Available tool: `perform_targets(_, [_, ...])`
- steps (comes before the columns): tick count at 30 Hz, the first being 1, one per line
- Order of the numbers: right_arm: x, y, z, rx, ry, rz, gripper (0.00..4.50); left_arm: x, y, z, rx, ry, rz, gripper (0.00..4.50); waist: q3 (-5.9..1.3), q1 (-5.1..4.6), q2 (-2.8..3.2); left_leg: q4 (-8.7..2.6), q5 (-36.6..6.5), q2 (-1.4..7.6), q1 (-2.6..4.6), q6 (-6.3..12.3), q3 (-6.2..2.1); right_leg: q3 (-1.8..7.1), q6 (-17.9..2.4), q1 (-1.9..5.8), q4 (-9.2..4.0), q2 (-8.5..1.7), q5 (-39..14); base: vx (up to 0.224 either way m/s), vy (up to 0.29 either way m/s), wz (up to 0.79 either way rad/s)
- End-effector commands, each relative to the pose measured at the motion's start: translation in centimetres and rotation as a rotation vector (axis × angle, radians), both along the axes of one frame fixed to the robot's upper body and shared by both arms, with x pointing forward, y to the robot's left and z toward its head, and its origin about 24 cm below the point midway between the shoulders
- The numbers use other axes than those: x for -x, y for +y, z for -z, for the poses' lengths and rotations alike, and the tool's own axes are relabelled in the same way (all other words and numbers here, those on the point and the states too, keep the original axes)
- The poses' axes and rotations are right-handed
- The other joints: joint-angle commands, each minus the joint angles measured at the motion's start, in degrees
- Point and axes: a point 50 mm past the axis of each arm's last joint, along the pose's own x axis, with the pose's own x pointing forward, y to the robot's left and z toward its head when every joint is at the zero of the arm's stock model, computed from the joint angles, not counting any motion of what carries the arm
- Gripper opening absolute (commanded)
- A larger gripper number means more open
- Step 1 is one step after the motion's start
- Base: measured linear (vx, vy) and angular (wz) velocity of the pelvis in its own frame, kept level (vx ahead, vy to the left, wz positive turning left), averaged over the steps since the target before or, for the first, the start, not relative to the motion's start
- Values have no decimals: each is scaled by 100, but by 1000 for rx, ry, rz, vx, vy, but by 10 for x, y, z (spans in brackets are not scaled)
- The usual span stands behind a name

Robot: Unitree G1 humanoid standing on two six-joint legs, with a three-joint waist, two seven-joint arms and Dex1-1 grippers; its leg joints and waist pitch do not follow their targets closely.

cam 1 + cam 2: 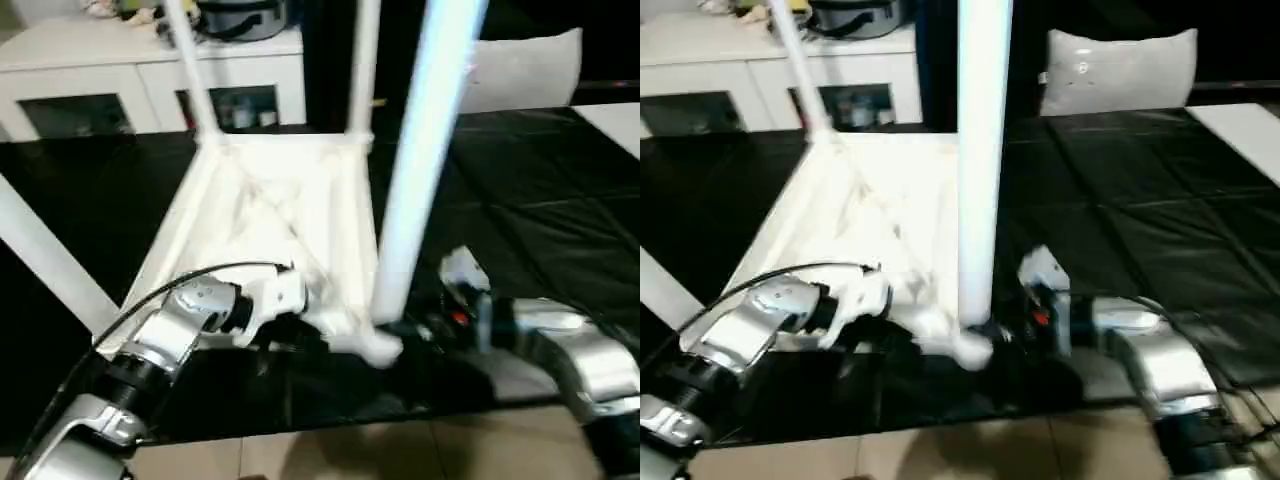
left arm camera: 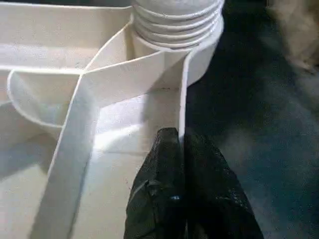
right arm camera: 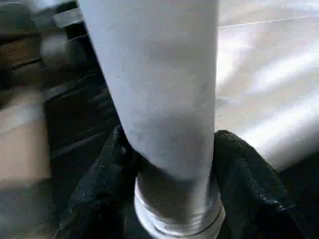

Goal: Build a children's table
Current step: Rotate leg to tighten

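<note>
right fingers (image 3: 169, 194) clamped round the base of the upright leg (image 1: 425, 150) at the inverted top's (image 1: 280, 220) lower-centre corner socket (image 2: 179, 37), left fingers (image 2: 184, 189) pinched shut on its rim, holding it; best kept vertical and twisted home squarely.

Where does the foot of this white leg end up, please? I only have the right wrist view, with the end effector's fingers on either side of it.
Observer: The near leg has its threaded end standing in a corner socket of the upturned table top. Some ridges show above the socket.
Operator: Thank you. What is the left end effector doing?
Observer: The left end effector is shut, with its tips at the top's rim wall beside that socket.
Operator: Are other legs in place?
Observer: Two far legs stand upright at the far corners, and a left leg shows at the left edge.
</note>
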Motion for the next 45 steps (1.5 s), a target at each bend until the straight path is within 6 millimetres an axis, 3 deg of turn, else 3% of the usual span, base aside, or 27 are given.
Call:
perform_targets(1, [-13, 1, 4, 54, 7, 178, 198, -4, -23, -12, 72, -39, -36, 0, -268, -45, -80, -459, -1759, 86, -36, -58, -101, 100, -377, 267, -626, -299, -3706, 0, 0, 0])
perform_targets(4, [-25, -1, 8, 95, 14, 411, 197, -13, -34, -15, 101, -56, -185, 0, -289, -239, -95, -441, -1819, 66, -22, -45, -109, 75, -360, 234, -661, -265, -3561, 0, 0, 0])
perform_targets(6, [-26, 3, 10, 90, -5, 460, 197, -16, -47, -18, 133, -64, -263, 0, -302, -278, -85, -450, -1780, 83, -24, 36, -110, 77, -438, 234, -666, -254, -3315, 0, 0, 0])
perform_targets(8, [-25, 7, 9, 75, -19, 437, 197, -16, -51, -18, 137, -70, -270, 0, -336, -260, -101, -443, -1628, 91, -18, 161, -83, 118, -565, 246, -637, -255, -2899, 0, 0, 0])
perform_targets(9, [-24, 8, 9, 65, -24, 435, 250, -16, -52, -18, 137, -72, -269, 0, -344, -248, -89, -455, -1492, 108, -46, 235, -78, 137, -682, 261, -594, -244, -2555, 0, 0, 0])
perform_targets(11, [-24, 10, 8, 33, -34, 433, 264, -15, -54, -18, 128, -78, -257, 0, -361, -230, -82, -443, -1315, 116, -62, 301, -66, 155, -830, 280, -550, -246, -2194, 0, 0, 0])
perform_targets(13, [-22, 12, 7, 23, -46, 418, 284, -14, -51, -16, 96, -94, -244, 0, -384, -178, -24, -416, -1059, 131, -33, 357, -42, 179, -1072, 275, -498, -250, -1608, 0, 0, 0])
perform_targets(15, [-20, 11, 5, 12, -67, 398, 299, -14, -44, -14, 64, -106, -242, 0, -397, -151, -31, -406, -903, 122, -53, 413, -35, 178, -1184, 308, -458, -247, -1270, 0, 0, 0])
perform_targets(19, [-18, 0, 1, -7, -103, 352, 338, -14, -34, -11, 39, -116, -200, 0, -398, -121, -16, -403, -828, 130, -73, 453, -38, 168, -1208, 341, -444, -254, -1228, 0, 0, 0])
perform_targets(25, [-12, -17, -8, 24, -147, 187, 389, -8, -23, -13, 37, -125, -57, 0, -391, -85, 4, -399, -947, 154, -55, 480, -38, 168, -1226, 316, -446, -253, -1327, 0, 0, 0])
perform_targets(28, [-9, -23, -11, 35, -142, 115, 402, -4, -20, -11, 9, -119, 20, 0, -394, -47, -16, -397, -972, 168, -42, 500, -29, 179, -1276, 311, -432, -260, -1252, 0, 0, 0])
perform_targets(30, [-8, -25, -11, 57, -141, 79, 433, -2, -18, -9, -13, -119, 58, 0, -396, -15, -17, -390, -925, 175, -41, 512, -30, 179, -1309, 308, -418, -263, -1192, 0, 0, 0])
perform_targets(34, [-2, -30, -13, 87, -121, -67, 433, 5, -12, -4, -63, -114, 201, 0, -405, 88, -34, -375, -886, 186, -29, 549, -17, 185, -1318, 303, -398, -273, -1223, 0, 0, 0])
perform_targets(39, [9, -28, -14, 51, -40, -265, 394, 13, -6, -4, -74, -86, 326, 0, -400, 162, -69, -376, -855, 210, -40, 596, -14, 186, -1324, 303, -378, -284, -1278, 0, 0, 0])
perform_targets(45, [14, -24, -10, 55, 25, -365, 340, 17, -3, -5, -76, -66, 398, 0, -391, 232, -90, -383, -887, 217, -40, 525, -13, 196, -1301, 284, -376, -296, -1474, 0, 0, 0])
